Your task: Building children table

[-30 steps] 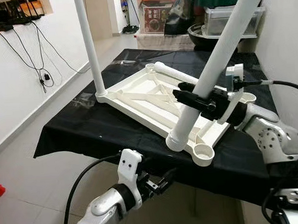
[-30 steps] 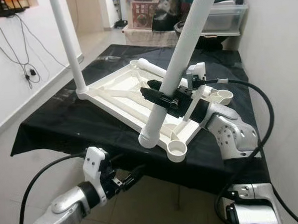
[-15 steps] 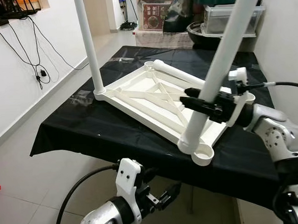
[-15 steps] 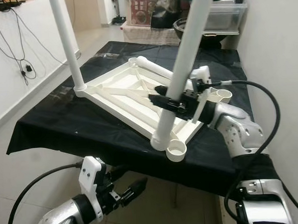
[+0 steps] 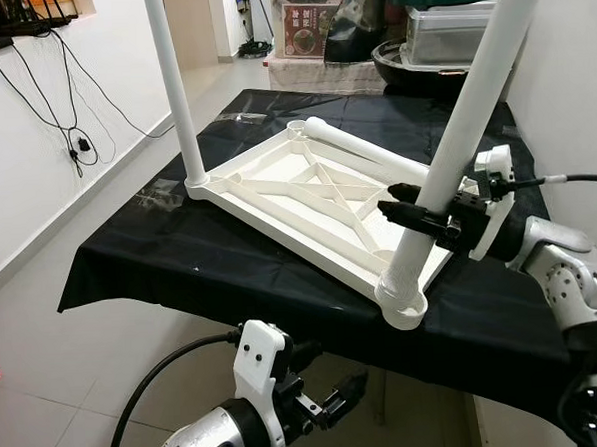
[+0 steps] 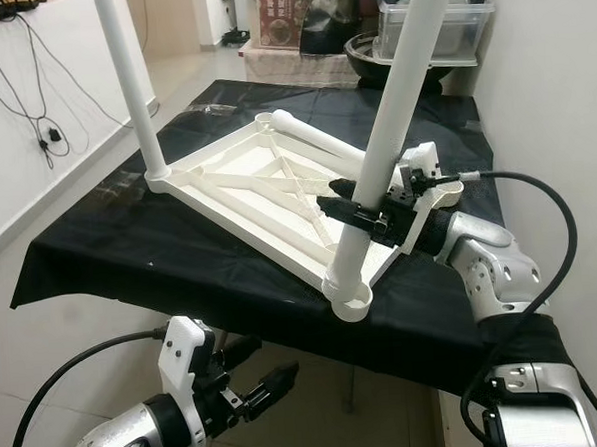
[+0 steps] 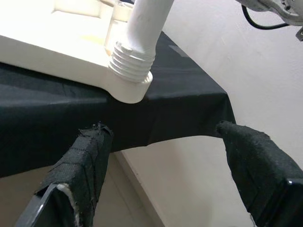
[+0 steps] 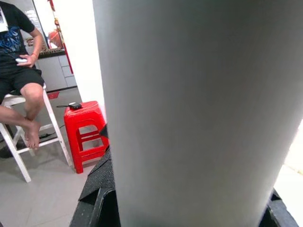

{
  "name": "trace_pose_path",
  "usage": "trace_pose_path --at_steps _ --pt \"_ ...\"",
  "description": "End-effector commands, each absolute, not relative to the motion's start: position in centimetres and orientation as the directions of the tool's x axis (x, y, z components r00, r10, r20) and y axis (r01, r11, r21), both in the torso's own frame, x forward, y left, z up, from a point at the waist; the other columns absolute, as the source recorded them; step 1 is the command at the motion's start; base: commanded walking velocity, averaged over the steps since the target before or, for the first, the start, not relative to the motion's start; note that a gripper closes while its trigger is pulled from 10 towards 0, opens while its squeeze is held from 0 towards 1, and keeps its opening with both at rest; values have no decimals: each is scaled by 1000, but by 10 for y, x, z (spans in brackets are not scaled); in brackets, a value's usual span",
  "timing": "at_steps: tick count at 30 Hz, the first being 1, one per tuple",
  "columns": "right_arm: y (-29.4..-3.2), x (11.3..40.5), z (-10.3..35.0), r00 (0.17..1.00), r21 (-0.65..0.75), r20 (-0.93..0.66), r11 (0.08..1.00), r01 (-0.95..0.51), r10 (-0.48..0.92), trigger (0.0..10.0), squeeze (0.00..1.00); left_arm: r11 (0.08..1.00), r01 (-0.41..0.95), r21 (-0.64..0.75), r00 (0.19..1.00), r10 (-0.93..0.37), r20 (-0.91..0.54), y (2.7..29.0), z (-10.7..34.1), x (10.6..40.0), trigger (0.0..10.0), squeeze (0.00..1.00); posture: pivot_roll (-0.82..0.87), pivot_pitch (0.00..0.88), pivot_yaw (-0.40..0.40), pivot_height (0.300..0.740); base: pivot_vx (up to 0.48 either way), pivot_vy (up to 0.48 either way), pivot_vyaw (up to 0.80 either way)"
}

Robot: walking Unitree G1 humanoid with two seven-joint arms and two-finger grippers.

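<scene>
Shifted sideways with its tilt little changed — white leg [image 5: 452, 140] now seated in the near corner socket [image 5: 404, 304] of the upturned tabletop [image 5: 307, 198] (threads at the rim), right gripper [image 5: 424, 215] clamped on it, left gripper [image 5: 338, 398] spread wide, idle below the table edge — so screwing down looks next.

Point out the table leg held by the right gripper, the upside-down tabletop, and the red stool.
table leg [image 5: 454, 140], left eye view, mid shaft.
upside-down tabletop [image 5: 277, 200], left eye view, ribbed underside.
red stool [image 8: 85, 130], right wrist view, front face.
</scene>
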State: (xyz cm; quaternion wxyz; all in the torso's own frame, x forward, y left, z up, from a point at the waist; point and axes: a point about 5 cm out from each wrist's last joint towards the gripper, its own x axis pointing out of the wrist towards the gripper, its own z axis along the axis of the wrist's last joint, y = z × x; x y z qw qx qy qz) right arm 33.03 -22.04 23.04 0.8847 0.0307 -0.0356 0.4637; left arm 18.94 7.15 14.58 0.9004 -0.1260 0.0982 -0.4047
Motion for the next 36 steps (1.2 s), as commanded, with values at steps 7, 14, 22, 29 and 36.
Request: trace_pose_path --at_steps 7,14,22,29,36 --pt "-223 330 230 567 9 99 569 -822 818 10000 0 642 698 -316 651 -753 -93 74 150 181 10000 0 198 131 -33 740 0 0 0" --pt "-227 334 228 577 18 87 578 -816 812 10000 0 648 691 -320 654 -749 -103 77 153 175 10000 0 206 157 -34 740 0 0 0" --pt "-229 339 227 596 16 61 597 -802 800 10000 0 651 686 -324 653 -748 -119 79 155 170 10000 0 215 181 -33 740 0 0 0" --pt "-221 341 229 574 -2 55 575 -818 817 10000 0 654 683 -325 654 -746 -127 80 157 167 10000 0 216 189 -33 740 0 0 0" --pt "-183 332 217 401 -57 -51 398 -916 915 10000 0 659 679 -324 658 -742 -131 79 157 170 10000 0 209 179 -33 740 0 0 0"
